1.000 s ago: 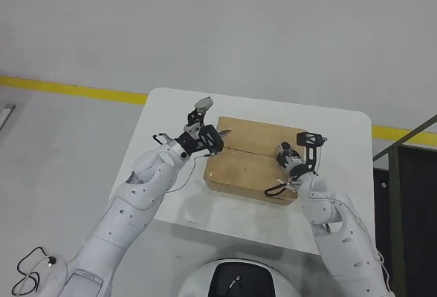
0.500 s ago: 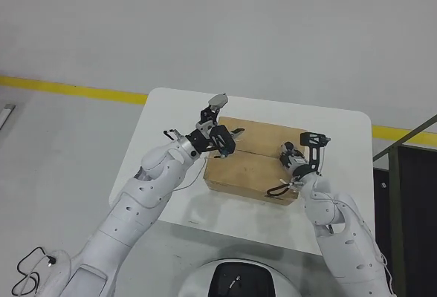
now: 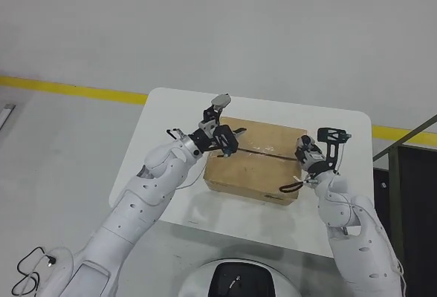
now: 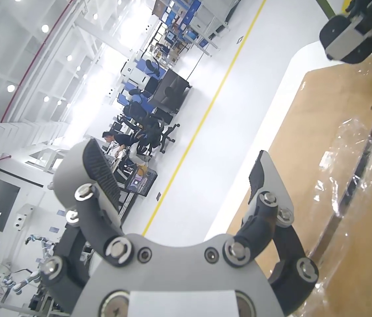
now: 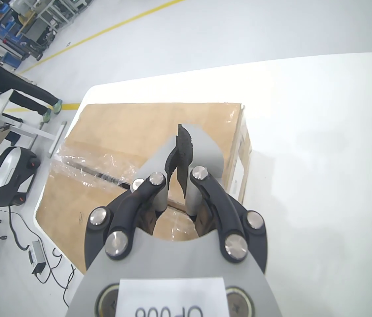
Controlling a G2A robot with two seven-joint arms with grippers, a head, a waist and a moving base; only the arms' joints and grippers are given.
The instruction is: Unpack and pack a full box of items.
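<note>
A closed cardboard box (image 3: 256,171) lies in the middle of the white table (image 3: 166,160), its top seam covered with clear tape (image 5: 83,166). My left gripper (image 3: 230,116) stands open over the box's far left corner, with nothing between its fingers (image 4: 101,173); the box (image 4: 321,126) lies beside it. My right gripper (image 3: 332,136) hangs by the box's right end, just inside the edge. Seen from the right wrist, that gripper (image 5: 180,153) is shut with its pads pressed together over the end of the box (image 5: 133,126), holding nothing that I can see.
Bare table top runs all around the box, widest at the far right (image 5: 305,117). A yellow floor line (image 3: 70,90) passes behind the table. A green metal frame (image 3: 426,141) stands to the right, and cables (image 3: 29,267) lie on the floor at the lower left.
My left gripper has moved right, from beside the box to above its far left corner. My right gripper has moved right, from above the box top to above its right end.
</note>
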